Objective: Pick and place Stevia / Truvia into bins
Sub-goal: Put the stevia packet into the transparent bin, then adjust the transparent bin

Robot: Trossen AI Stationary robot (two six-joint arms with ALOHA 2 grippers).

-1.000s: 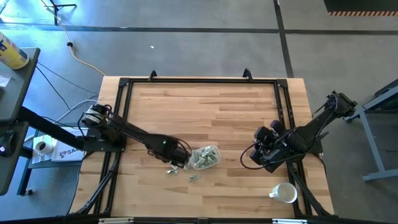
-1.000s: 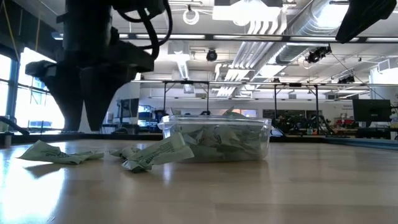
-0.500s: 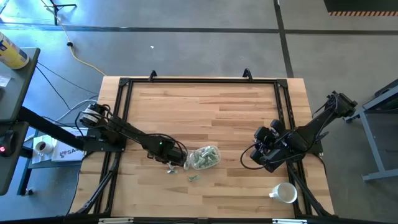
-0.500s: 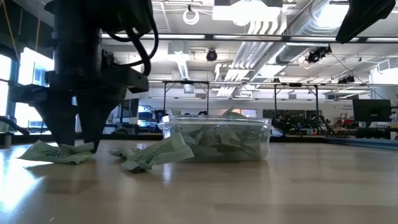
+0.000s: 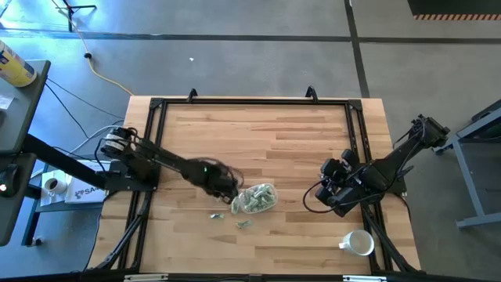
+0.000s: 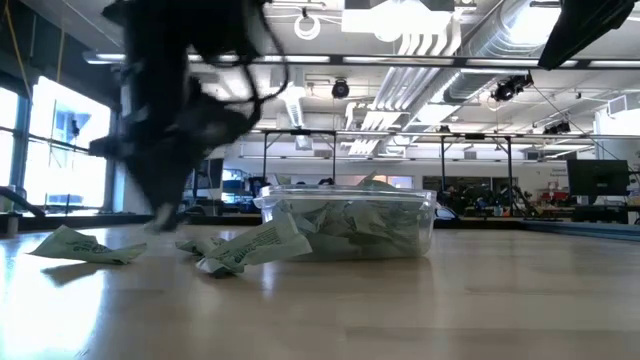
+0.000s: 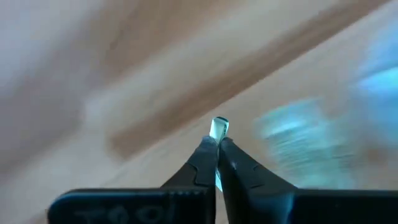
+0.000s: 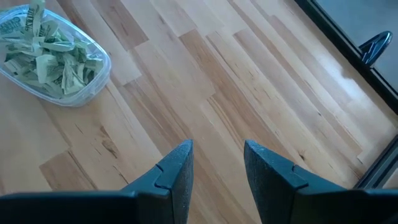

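1 packet (image 7: pixel 219 128) is pinched edge-on in the left gripper (image 5: pixel 228 188), just left of the clear bin (image 5: pixel 257 197) at lower centre; it could be dropped. The right gripper (image 8: pixel 216 160) is parted, empty.

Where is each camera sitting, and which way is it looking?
High view: above, facing straight down; both arms, left gripper by the clear container.
Low view: at tabletop height, facing the room; one dark arm.
Left wrist view: looks past shut fingers pinching a packet.
Right wrist view: past open right gripper, toward wood.
All four show the container.
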